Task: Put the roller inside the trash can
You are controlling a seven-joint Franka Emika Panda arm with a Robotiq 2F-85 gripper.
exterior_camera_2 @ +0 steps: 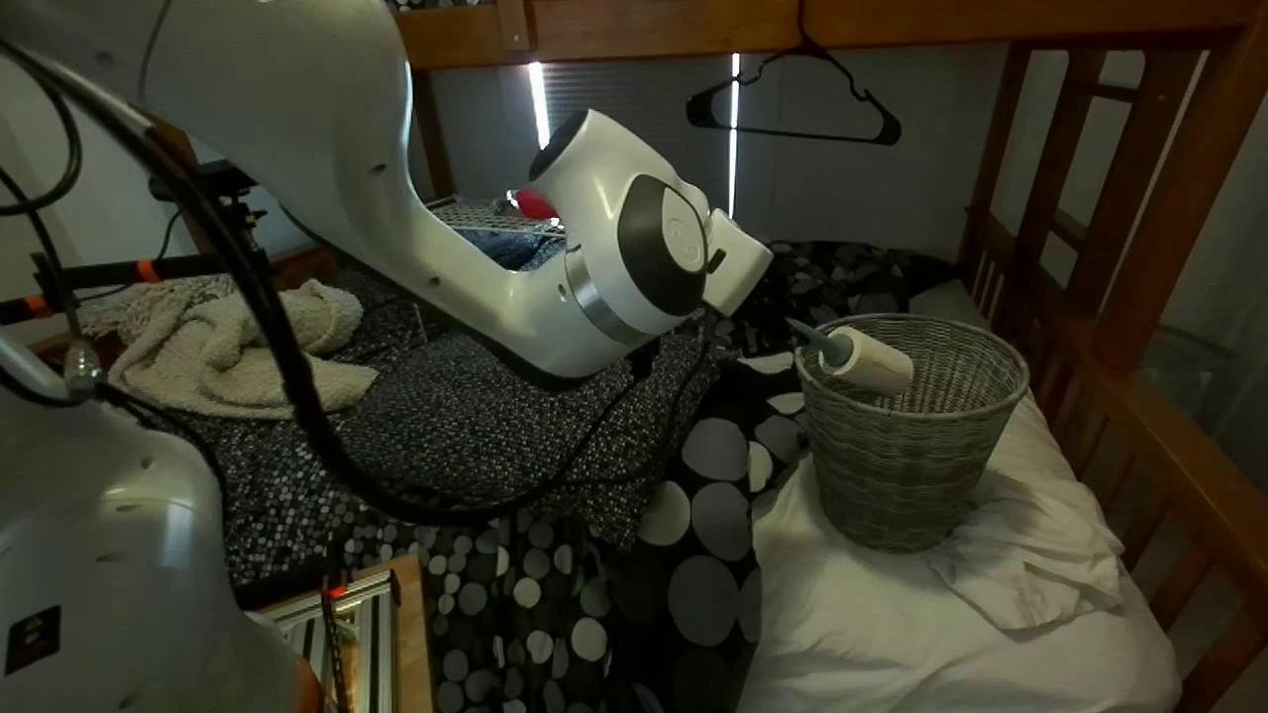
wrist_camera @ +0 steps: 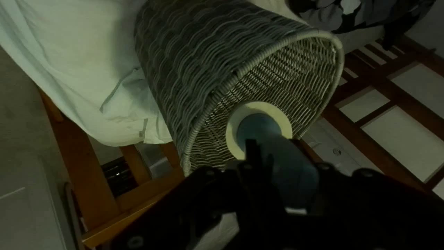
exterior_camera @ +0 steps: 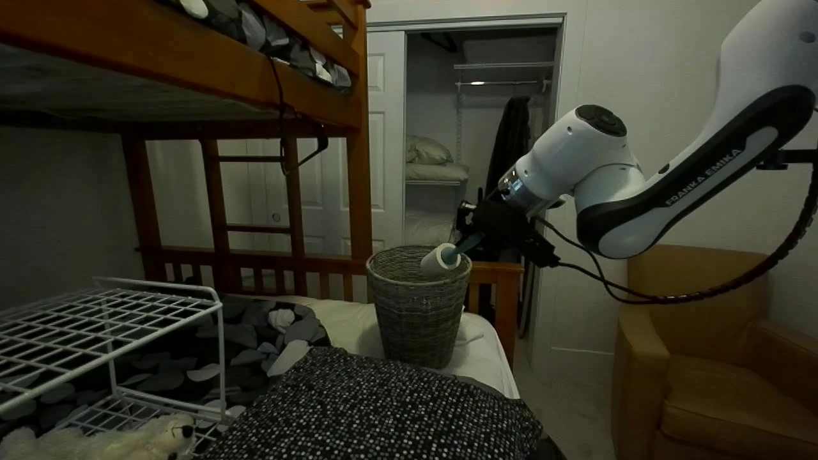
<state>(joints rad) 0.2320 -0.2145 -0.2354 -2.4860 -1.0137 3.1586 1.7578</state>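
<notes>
The roller has a pale whitish roll and a blue-grey handle. It shows in both exterior views (exterior_camera: pixel 436 260) (exterior_camera_2: pixel 880 363) and in the wrist view (wrist_camera: pixel 231 130). It is tilted, with its roll at the mouth of the trash can, near the rim; whether it touches the rim I cannot tell. The trash can, round, grey and woven, stands upright on the bed in both exterior views (exterior_camera: pixel 418 319) (exterior_camera_2: pixel 897 465) and fills much of the wrist view (wrist_camera: pixel 194 52). My gripper (exterior_camera: pixel 474 241) is shut on the roller's handle, beside and above the rim. The arm hides it in an exterior view.
A white wire rack (exterior_camera: pixel 108 313) and a white plush toy (exterior_camera: pixel 102 441) are on the bed. The wooden bed-end rail (exterior_camera: pixel 505 275) runs behind the can. A black hanger (exterior_camera_2: pixel 792 124) hangs from the upper bunk. A tan armchair (exterior_camera: pixel 696 358) stands beside the bed.
</notes>
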